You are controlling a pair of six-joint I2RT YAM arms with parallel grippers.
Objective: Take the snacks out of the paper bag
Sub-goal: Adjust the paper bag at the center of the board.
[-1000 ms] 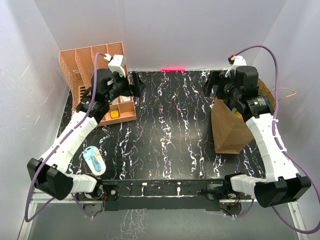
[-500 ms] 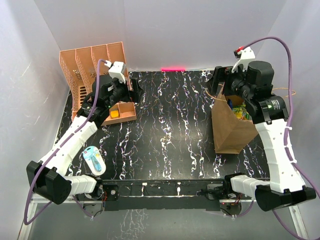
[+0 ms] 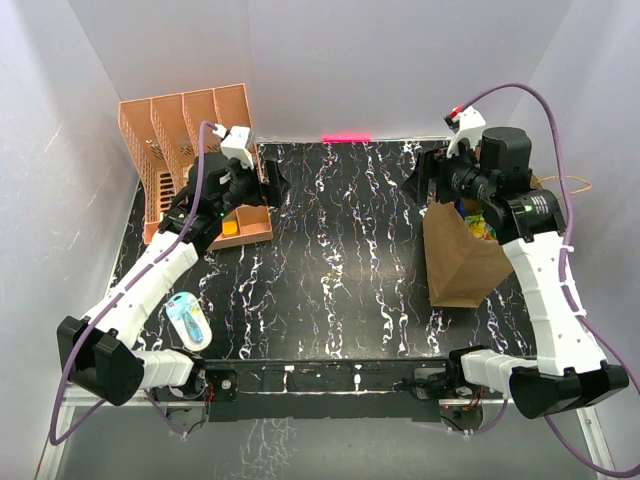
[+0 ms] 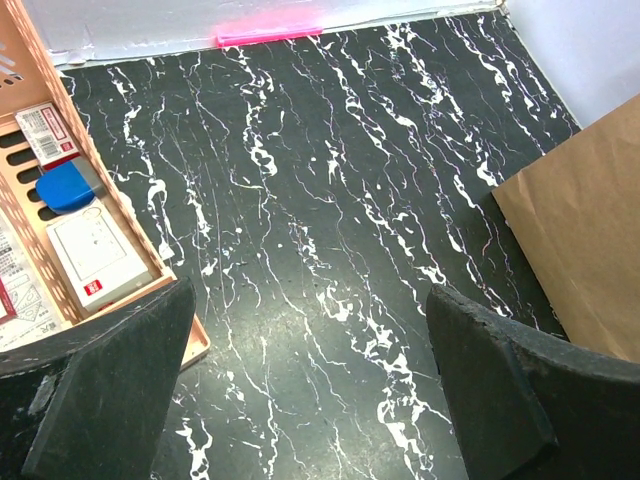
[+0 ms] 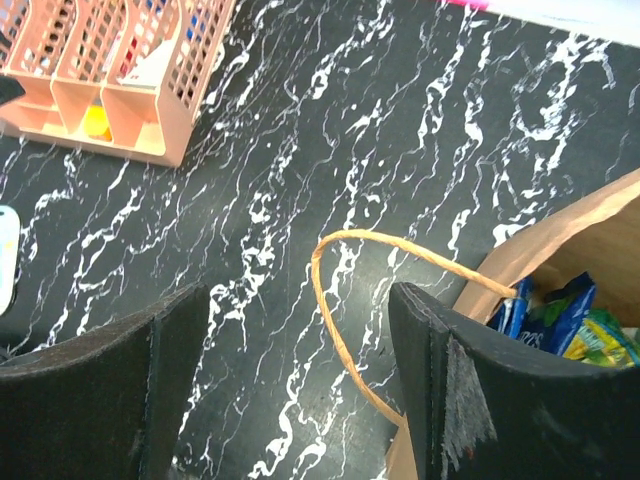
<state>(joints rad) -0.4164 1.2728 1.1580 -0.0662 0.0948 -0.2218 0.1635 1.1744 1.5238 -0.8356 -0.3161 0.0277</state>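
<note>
I have not got any snacks (image 5: 556,322) out yet. I see blue and green packets sitting down inside the open top of the paper bag (image 3: 458,262), and none on the table (image 3: 340,270). The bag stands at about 3 o'clock on the table. My right gripper (image 5: 300,335) hangs just above the bag's mouth with its two fingers wide apart. The bag's loop handle (image 5: 345,300) shows between them, but nothing is pinched. My left gripper (image 4: 310,330) is spread apart too and holds nothing, up near 10 o'clock by the orange organiser (image 3: 180,130). So every packet is left to lift out. The table is black with white wiggly lines, like marble. A small blue and white gadget (image 3: 188,320) lies at 8 o'clock. White walls stand around us, with a pink strip (image 3: 346,137) at 12 o'clock.
</note>
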